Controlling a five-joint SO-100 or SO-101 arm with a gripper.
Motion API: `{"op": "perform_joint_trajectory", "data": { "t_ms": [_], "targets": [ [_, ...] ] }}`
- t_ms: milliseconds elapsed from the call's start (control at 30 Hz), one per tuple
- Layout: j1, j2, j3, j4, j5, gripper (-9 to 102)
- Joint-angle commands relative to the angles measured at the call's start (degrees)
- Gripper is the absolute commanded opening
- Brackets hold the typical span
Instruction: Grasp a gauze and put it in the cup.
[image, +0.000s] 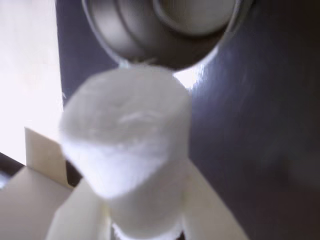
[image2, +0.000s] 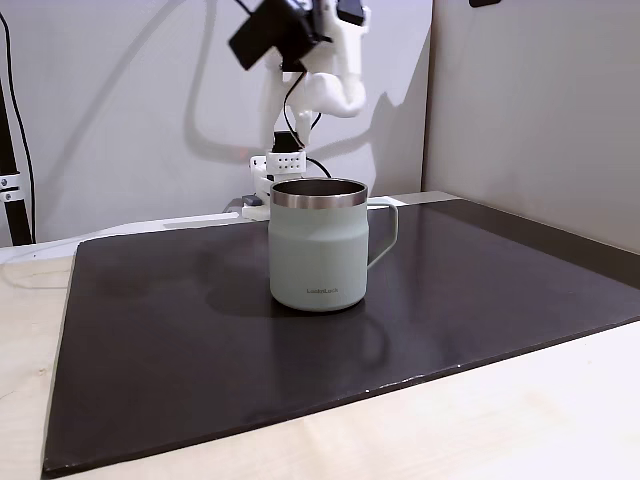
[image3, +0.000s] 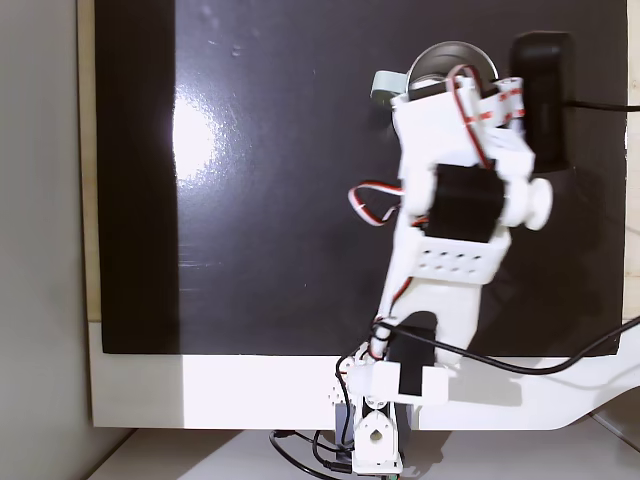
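The arm (image3: 445, 240) is built of white printed plastic links with black servo blocks set into them. In a fixed view from above, one black servo sits at mid-arm, another near the base (image3: 375, 440) at 6 o'clock. A flat white plate below the mid servo carries two rows of small round holes. Red-white-black ribbon wires (image3: 372, 198) loop out at 9 o'clock of the arm and cross its upper link. A black cable (image3: 520, 368) trails off toward 3 o'clock. In the wrist view, the end effector (image: 145, 227) shows cream-white, flat-faced fingers.
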Motion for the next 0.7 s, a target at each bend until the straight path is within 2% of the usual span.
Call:
{"op": "perform_joint_trajectory", "data": {
  "t_ms": [0, 667],
  "targets": [
    [2.37, -1.32, -6.15, 0.0, -1.05, 0],
    [3.08, -15.82, -14.15, 0.0, -3.52, 1]
  ]
}}
